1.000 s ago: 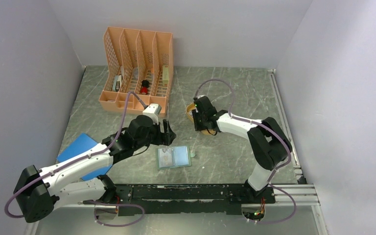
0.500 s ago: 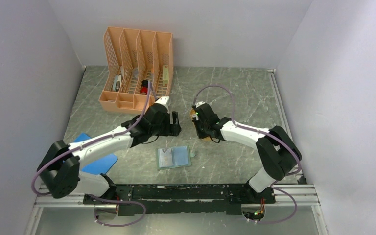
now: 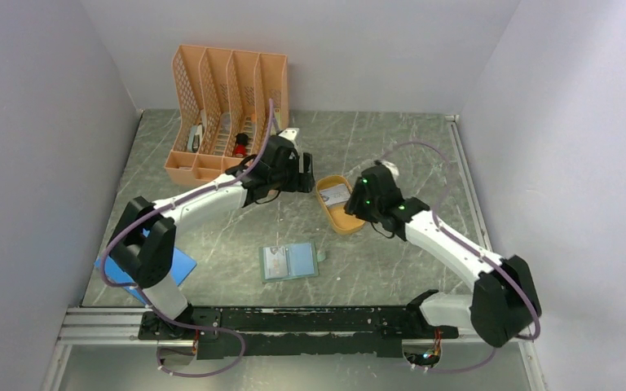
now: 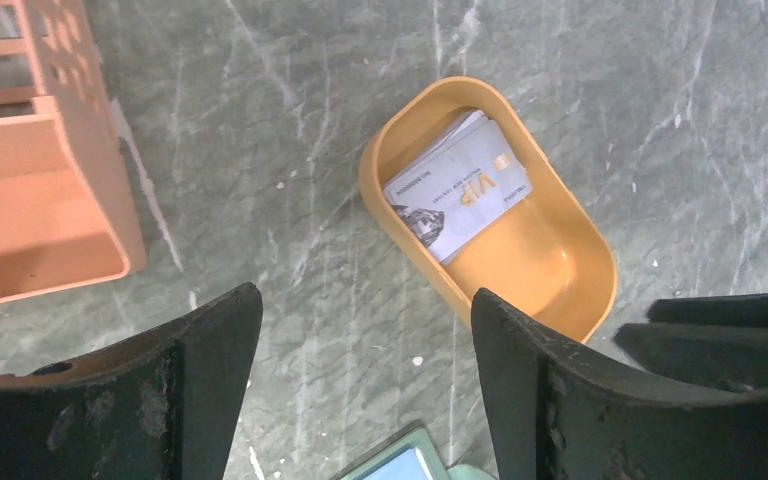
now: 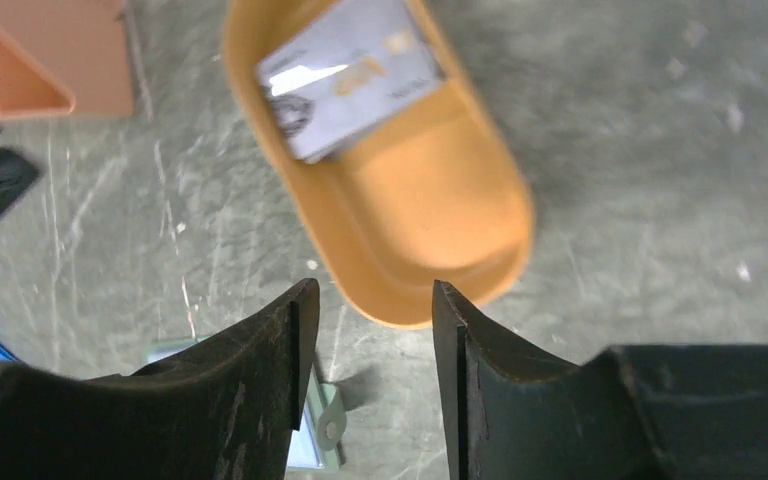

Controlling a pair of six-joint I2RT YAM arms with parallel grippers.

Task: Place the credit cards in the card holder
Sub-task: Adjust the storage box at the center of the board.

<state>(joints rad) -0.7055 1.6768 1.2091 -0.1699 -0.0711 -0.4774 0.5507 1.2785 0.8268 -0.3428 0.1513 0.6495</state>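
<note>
Left gripper (image 4: 365,305) stands wide open and empty, over the grey marbled table (image 3: 424,155), just beside the far-left end of the orange oval plastic tray (image 4: 550,262). Right gripper (image 5: 372,292) has its jaws only partly apart, with nothing clamped between them. Its tips are at the near-right end of the tray, the bare end.

The pale grey-white credit cards (image 4: 460,185) lie as one small stack in the far end of the tray, on the side of the left gripper. The long axis of the tray runs from far-left to near-right, so it points from one gripper to the other. The long side of the top card lies across this axis. I judge that the right gripper is closer to the tray but must pass over the bare half to arrive at the stack. The left gripper meets the card end first.

The thin folding card holder (image 3: 289,262), pale teal inside, lies open and flat on the table, nearer to the arm bases. It is well apart from the tray and between the two arms.

Count: one tray, one holder. In the stack I see the top card and the edge of at least one more below it, but the exact number I cannot tell.
</note>
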